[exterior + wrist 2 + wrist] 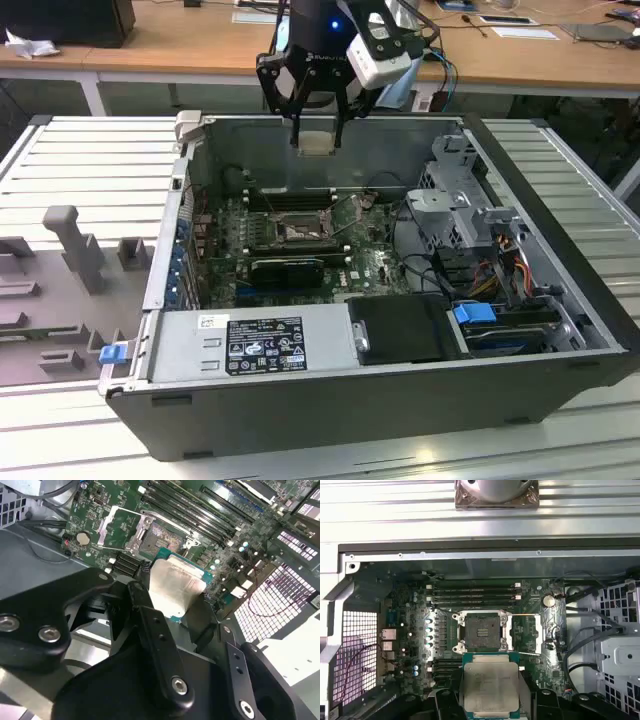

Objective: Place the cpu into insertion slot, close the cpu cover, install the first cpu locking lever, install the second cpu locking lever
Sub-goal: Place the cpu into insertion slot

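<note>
End effector (pixel 318 136) grips the cpu (pixel 491 690); first wrist view shows insertion slot (pixel 481 630) uncovered.

The cpu (pixel 487 687) has a matt, silvery metal top (faintly smudged). The gripper (pixel 317 140) looks matt black. The green board (pixel 400 605) is glossy, the slot (pixel 481 630) shiny metal-rimmed. The case (pixel 400 400) is matt grey metal; the desk (pixel 180 40) is pale wood.
</note>
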`<state>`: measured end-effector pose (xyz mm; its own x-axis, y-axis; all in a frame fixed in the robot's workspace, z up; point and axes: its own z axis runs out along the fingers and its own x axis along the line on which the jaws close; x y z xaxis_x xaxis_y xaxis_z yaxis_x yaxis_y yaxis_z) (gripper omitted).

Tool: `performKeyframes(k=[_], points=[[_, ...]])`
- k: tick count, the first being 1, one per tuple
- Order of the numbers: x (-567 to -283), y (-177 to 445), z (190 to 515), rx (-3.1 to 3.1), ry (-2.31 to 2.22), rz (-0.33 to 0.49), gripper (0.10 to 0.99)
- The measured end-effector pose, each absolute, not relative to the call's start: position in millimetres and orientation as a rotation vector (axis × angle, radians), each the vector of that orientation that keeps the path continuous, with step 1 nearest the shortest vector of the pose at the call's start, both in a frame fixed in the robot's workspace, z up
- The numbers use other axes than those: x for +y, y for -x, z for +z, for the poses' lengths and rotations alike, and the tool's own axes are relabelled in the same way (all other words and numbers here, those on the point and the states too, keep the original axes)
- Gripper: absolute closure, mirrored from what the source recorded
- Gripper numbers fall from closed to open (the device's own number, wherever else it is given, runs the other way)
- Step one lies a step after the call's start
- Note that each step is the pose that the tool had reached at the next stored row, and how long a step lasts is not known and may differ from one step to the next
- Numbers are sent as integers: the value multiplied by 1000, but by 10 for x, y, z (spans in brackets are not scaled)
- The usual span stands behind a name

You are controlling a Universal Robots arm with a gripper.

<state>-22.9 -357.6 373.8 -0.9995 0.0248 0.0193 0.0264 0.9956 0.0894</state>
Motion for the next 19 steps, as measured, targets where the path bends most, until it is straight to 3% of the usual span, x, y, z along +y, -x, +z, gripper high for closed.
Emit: performKeyframes(k=[19], points=[[-3576,229,3711,-3106,377,-141,557]])
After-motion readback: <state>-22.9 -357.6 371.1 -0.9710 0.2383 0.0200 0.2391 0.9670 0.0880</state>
